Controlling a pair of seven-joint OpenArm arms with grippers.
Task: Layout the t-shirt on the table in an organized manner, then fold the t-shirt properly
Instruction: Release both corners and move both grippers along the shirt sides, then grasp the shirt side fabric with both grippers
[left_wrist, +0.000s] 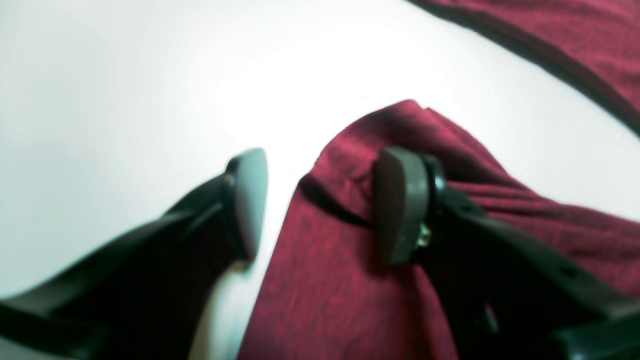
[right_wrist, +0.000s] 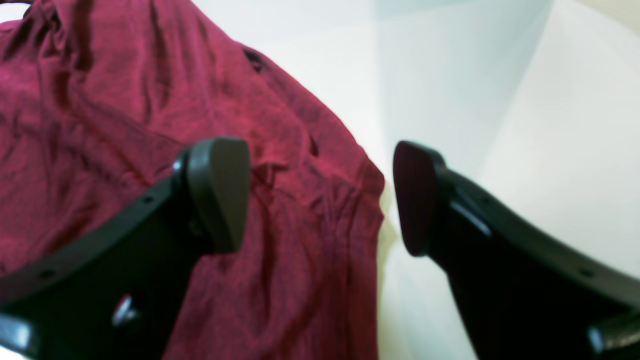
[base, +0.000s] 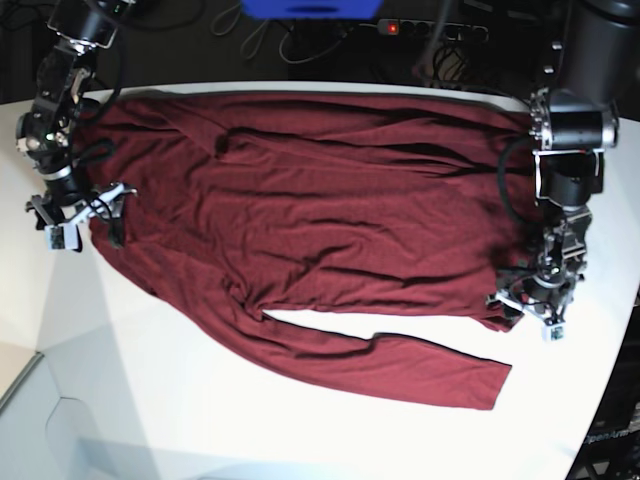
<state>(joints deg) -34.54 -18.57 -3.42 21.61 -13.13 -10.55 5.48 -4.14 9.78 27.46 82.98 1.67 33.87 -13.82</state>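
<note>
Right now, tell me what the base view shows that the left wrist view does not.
Base only: the whole t-shirt spread flat, one long sleeve trailing along the near edge, the right gripper at the opposite side, and cables behind the table.
Left wrist only: the left gripper open, straddling a raised fabric corner.
Both: maroon cloth on white tabletop.

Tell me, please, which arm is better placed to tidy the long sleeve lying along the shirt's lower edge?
Probably the left: its end effector, open, hangs at the t-shirt edge nearest the sleeve's cuff end.
</note>
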